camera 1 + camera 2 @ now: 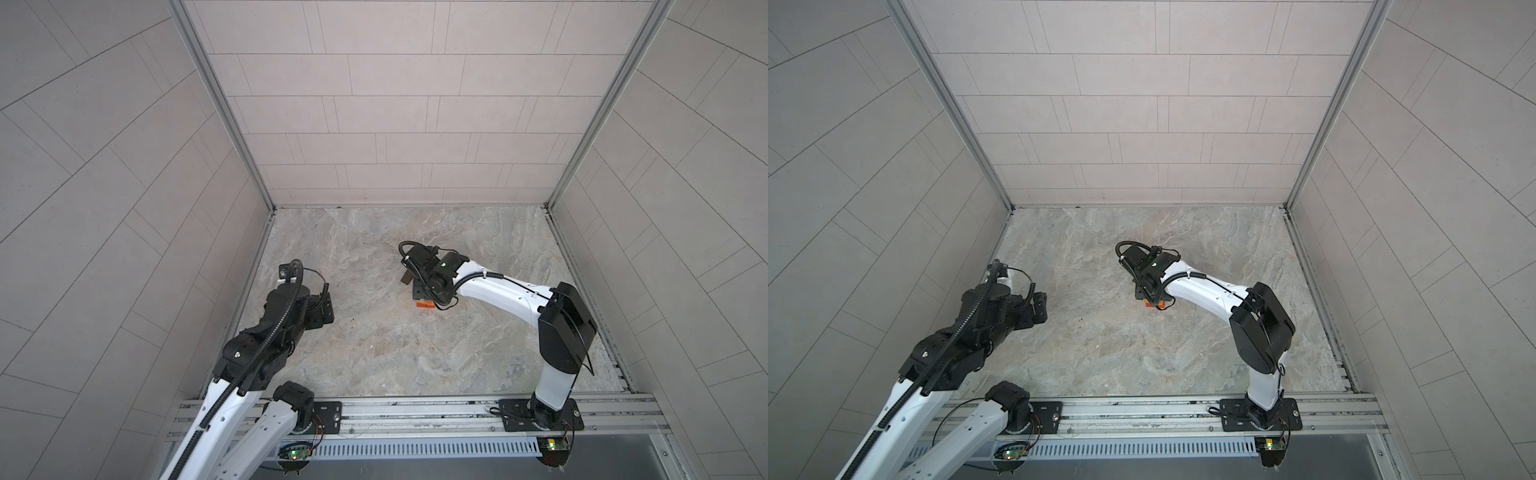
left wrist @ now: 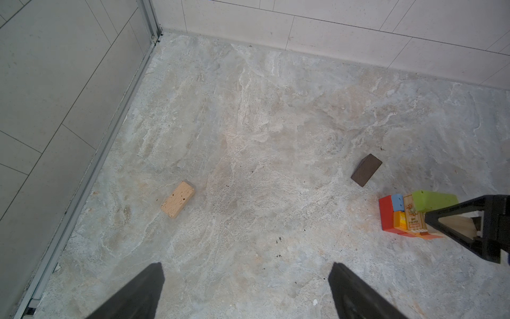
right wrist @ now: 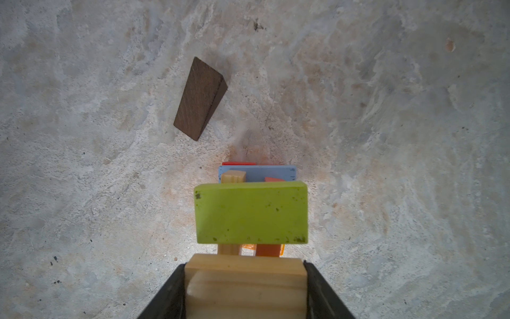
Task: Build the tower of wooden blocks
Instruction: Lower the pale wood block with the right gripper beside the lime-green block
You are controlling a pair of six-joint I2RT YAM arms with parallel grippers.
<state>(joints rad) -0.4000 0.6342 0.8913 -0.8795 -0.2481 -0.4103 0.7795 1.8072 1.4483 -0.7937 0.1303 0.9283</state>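
The right gripper (image 3: 245, 287) is clamping a natural tan block (image 3: 245, 284) between its two matte black jaws, the pale, smooth-sanded wood filling the whole gap between them. Just ahead of those jaws the tower (image 2: 408, 215) is standing on the mottled grey stone-look table (image 3: 386, 138): a glossy lime-green brick (image 3: 251, 212) with chipped paint is lying on top, over a tan stick (image 3: 234, 176), a light blue brick (image 3: 270, 172) and red and orange bricks at the base. Whether the held block is touching the tower cannot be told. Further ahead of the jaws, and apart from the stack, a dark brown block (image 3: 200, 99) with visible grain is lying flat. The left gripper (image 2: 245, 292) is hanging with its dark jaws spread wide and holding nothing; ahead of them, well apart, a pale tan block (image 2: 178, 199) with speckled marks is lying flat near the aluminium wall rail (image 2: 82, 187).
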